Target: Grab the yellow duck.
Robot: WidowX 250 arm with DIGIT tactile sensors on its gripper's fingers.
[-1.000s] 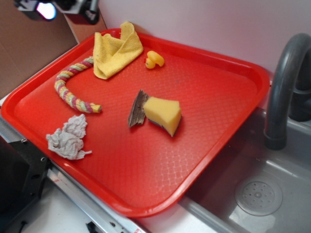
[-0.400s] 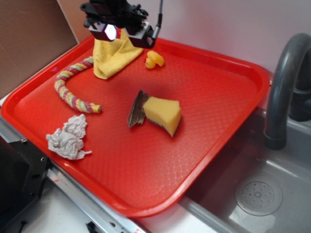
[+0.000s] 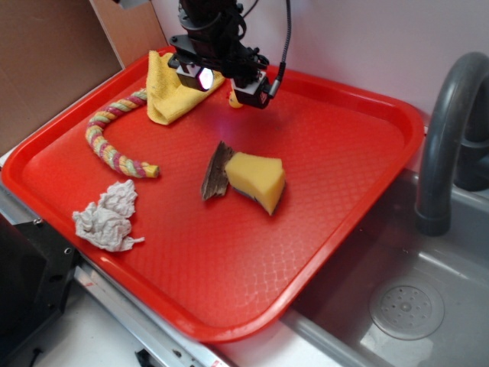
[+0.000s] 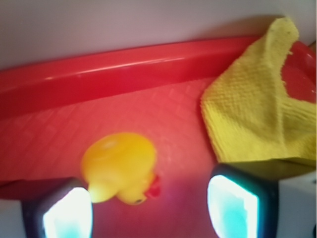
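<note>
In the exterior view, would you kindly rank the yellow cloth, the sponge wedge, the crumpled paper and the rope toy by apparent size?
1. rope toy, longest
2. yellow cloth, partly hidden by the arm, so unsure against the rope
3. crumpled paper and sponge wedge, too alike to rank

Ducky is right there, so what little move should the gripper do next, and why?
Probably slide a bit toward the yellow duck before lowering. In the wrist view the open gripper has the duck near one fingertip, off-centre, while the yellow cloth lies close behind the other.
</note>
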